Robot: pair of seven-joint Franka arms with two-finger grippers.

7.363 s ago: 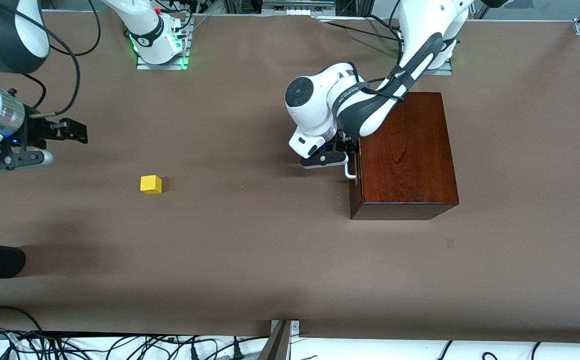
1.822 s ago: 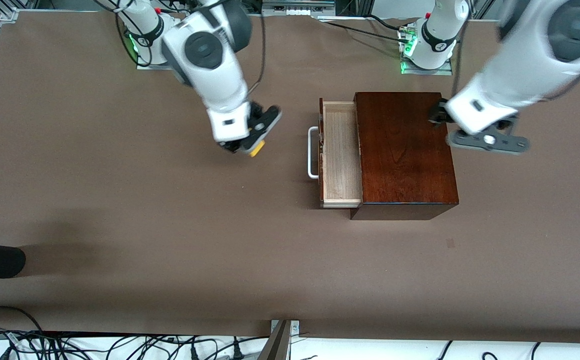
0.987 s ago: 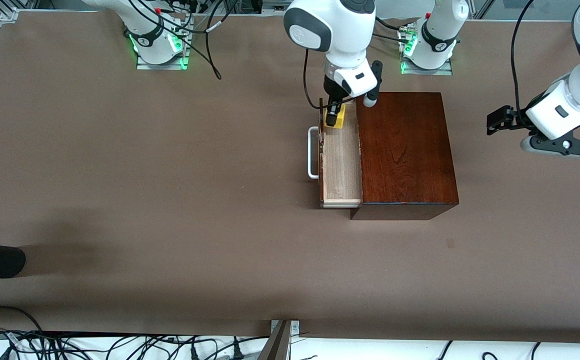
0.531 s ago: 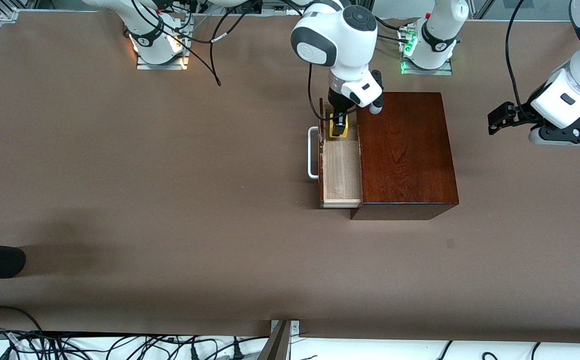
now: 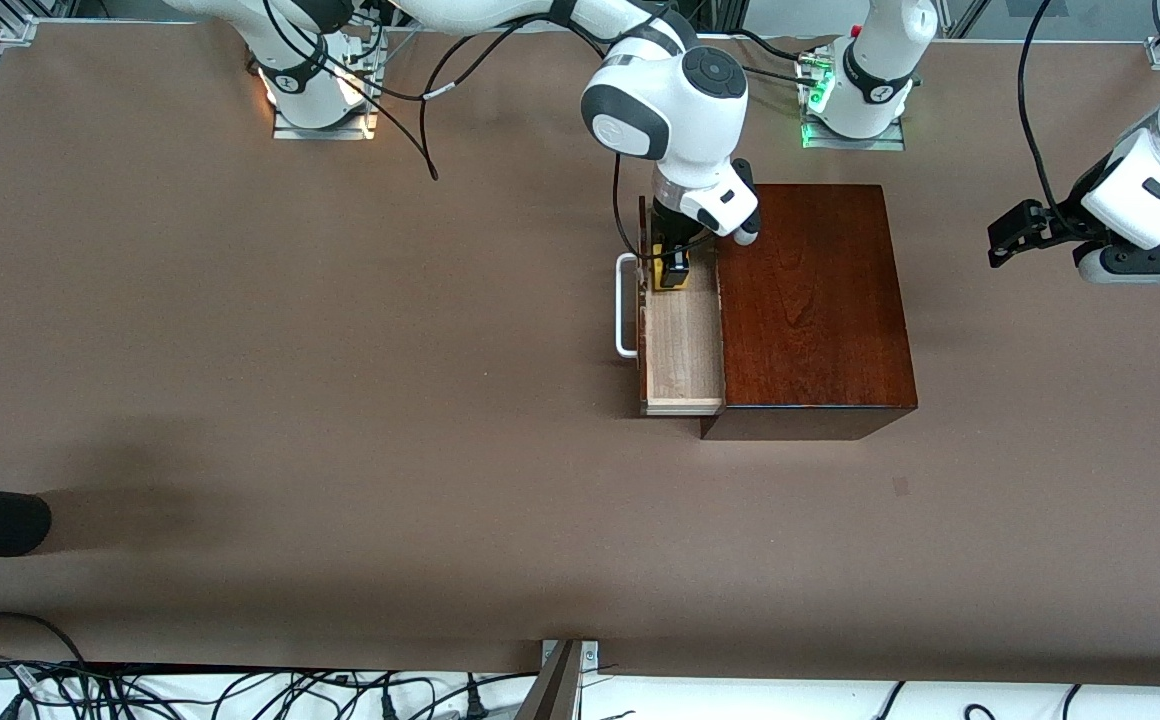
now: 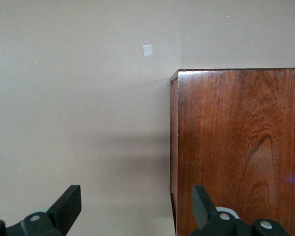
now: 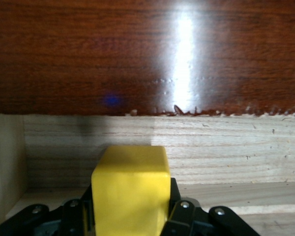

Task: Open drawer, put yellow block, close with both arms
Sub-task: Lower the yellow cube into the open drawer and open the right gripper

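Drawer [image 5: 685, 350] is pulled out of the mahogany box [image 5: 808, 300] toward the right arm's end of the table; white loop handle [image 5: 624, 305] on its dark front. Pale wood interior visible.

Right gripper [image 5: 675, 268] — reaches down into the drawer, at the end farther from the front camera. Fingers clamped on the yellow block [image 5: 668, 277]. Right wrist view confirms: block [image 7: 130, 189] sits between the black fingers [image 7: 187, 219], w/ the drawer's pale inner wall [image 7: 221, 152] just past it and the glossy dark wood of the box [image 7: 137, 59] above that wall. Cannot tell whether the block touches the drawer floor.

Left gripper [image 5: 1015, 235] — hangs over bare table [image 5: 340, 400] past the box, toward the left arm's end; arm waits. Left wrist view: fingers [image 6: 69, 204] spread wide apart, nothing between them; box top [image 6: 236, 147] and its edge below, w/ a small pale mark [image 6: 147, 50] on the table surface.
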